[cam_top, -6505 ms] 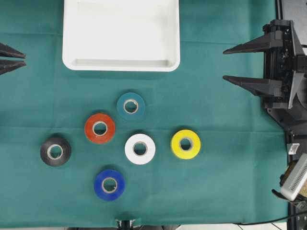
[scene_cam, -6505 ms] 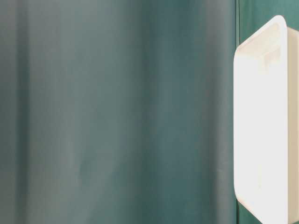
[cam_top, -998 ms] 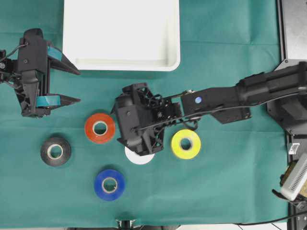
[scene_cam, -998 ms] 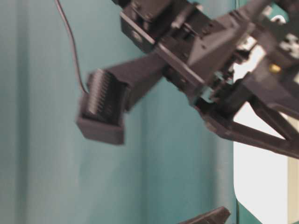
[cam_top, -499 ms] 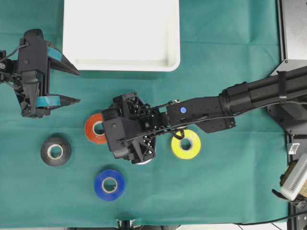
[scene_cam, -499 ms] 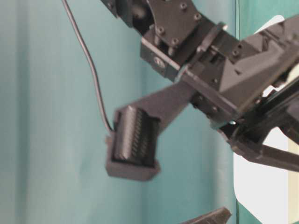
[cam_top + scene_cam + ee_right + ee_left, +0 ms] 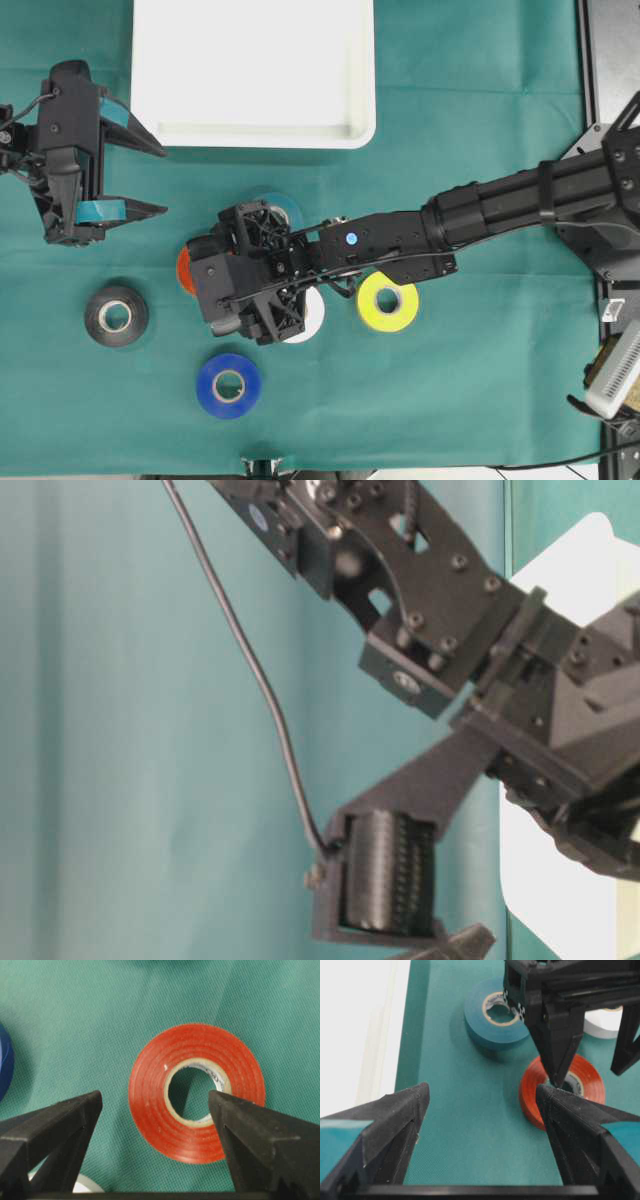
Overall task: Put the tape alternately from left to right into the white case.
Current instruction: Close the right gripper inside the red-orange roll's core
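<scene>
Two claws are in view. Farthest left, the left claw point(image 7: 135, 180) hangs parted and empty just beside the near left corner of the white case point(image 7: 370, 100), a shallow smooth plastic tray with rounded corners and nothing showing inside it.

The right claw point(image 7: 155, 1110) has reached across the middle and sits directly over the red roll point(image 7: 197, 1092), which lies flat on the woven green cloth point(image 7: 480, 400). Its jaws are spread, gripping nothing: one finger tip points into the roll's pale core, the other stands outside the glossy red rim, so one wall of the ring lies between them. This arm is clearly the nearer one.

Left of that claw lies the black roll point(image 7: 116, 316); below it, the blue roll point(image 7: 229, 385). The teal roll point(image 7: 495, 1014) peeks from behind it, the white roll point(image 7: 312, 312) shows at its right edge, and the yellow roll point(image 7: 388, 301) sits farther right.
</scene>
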Tool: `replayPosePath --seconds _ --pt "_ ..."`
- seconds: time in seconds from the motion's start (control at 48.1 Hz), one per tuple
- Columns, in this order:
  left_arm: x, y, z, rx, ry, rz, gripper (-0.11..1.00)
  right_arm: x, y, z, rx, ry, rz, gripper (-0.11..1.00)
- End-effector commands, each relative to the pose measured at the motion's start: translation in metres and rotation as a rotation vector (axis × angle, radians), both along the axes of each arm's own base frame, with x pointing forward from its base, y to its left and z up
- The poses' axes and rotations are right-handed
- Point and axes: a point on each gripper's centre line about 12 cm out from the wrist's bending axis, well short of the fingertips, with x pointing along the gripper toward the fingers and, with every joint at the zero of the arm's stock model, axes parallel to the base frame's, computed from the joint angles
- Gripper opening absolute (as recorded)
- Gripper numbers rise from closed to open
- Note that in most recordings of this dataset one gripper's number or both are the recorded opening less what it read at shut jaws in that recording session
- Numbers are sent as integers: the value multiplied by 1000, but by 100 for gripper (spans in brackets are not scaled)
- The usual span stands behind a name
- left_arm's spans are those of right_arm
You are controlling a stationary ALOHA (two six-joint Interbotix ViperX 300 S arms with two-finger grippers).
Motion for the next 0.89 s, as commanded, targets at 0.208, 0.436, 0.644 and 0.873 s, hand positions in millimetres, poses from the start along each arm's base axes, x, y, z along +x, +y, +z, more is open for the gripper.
replayPosePath --seconds 0.208,0.436,0.644,0.873 --pt "4 -1 8 -4 -28 0 92 7 3 9 6 -32 3 62" --pt "3 -1 8 -4 -26 0 92 7 3 4 6 -24 2 62" --pt "3 -1 8 -4 -26 0 92 7 3 4 4 -23 3 61" --pt "3 -1 7 -4 -24 0 92 7 2 4 4 -23 1 53"
